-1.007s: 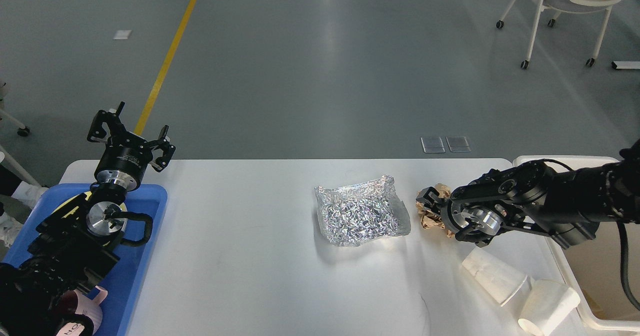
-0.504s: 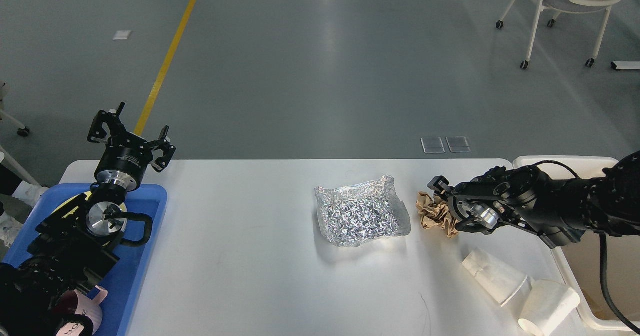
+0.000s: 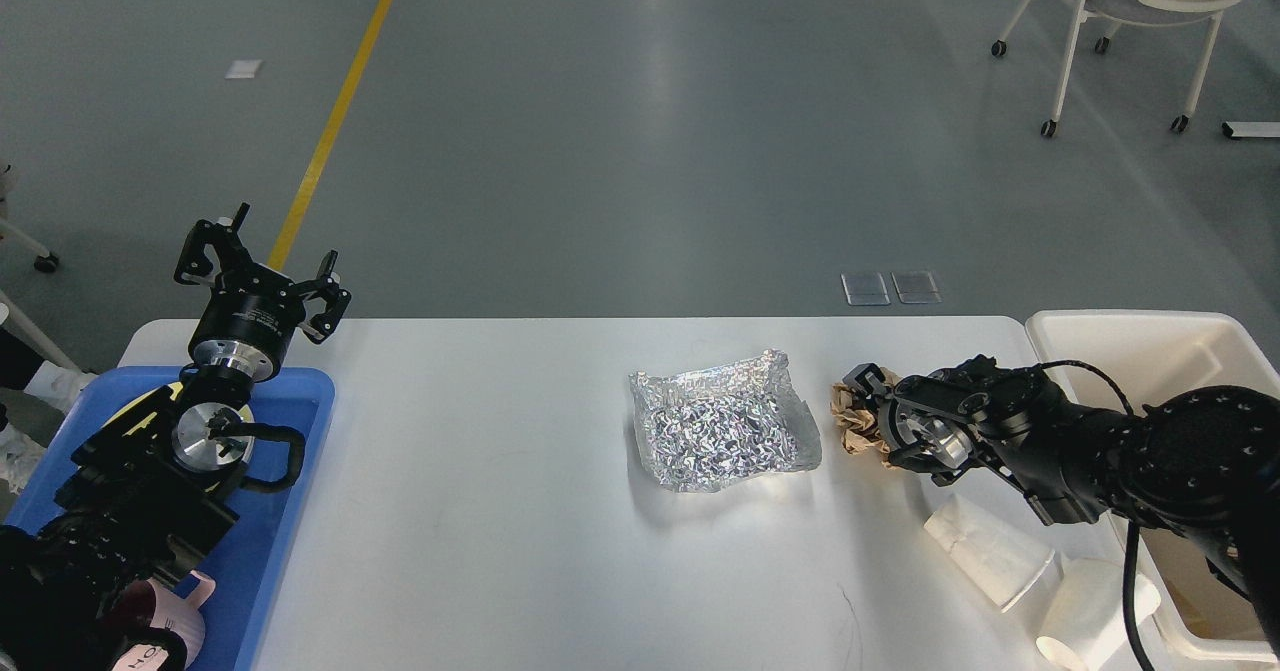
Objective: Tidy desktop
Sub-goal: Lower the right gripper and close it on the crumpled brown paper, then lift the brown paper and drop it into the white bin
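White counter (image 3: 480,471): crumpled foil (image 3: 720,433) mid, right gripper (image 3: 868,409) at brown paper wad (image 3: 852,423), left gripper (image 3: 262,273) fingers spread over blue tray (image 3: 290,511).

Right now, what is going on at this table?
The right gripper is at a crumpled brown paper ball on the matte white desktop, beside a crinkled silver foil sheet; whether it grips is unclear. Two white paper cups lie nearby. The left gripper hangs open above a blue plastic tray.
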### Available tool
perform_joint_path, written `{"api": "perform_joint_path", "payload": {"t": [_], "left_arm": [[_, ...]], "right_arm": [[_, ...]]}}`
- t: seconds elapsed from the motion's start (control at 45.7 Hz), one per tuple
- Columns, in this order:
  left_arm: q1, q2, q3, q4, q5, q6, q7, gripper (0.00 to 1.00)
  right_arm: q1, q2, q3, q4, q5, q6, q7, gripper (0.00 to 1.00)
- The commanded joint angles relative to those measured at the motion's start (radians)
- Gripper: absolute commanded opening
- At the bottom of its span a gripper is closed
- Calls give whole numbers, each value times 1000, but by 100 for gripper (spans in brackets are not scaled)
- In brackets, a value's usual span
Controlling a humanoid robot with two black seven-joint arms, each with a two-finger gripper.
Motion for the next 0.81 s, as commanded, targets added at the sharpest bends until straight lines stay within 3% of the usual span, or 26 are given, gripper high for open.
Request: {"api": "perform_joint_path", "payload": {"t": [0.0,0.088,0.153,0.219,0.788], "left_arm": [[0,0,0,0,1,0,0,100],[0,0,0,0,1,0,0,99],[0,0,0,0,1,0,0,100],[0,0,0,0,1,0,0,100],[0,0,0,0,-1,0,0,99]], "right_arm": [[-17,12,26,-37,0,7,-2,95],[-19,15,34,-52,0,7,3,54],[-17,18,32,-59,-2,7,3,36],[-11,18,31,-62,-6,13,0,0],[6,-11,8,-71,-22,67,-9,0]]}}
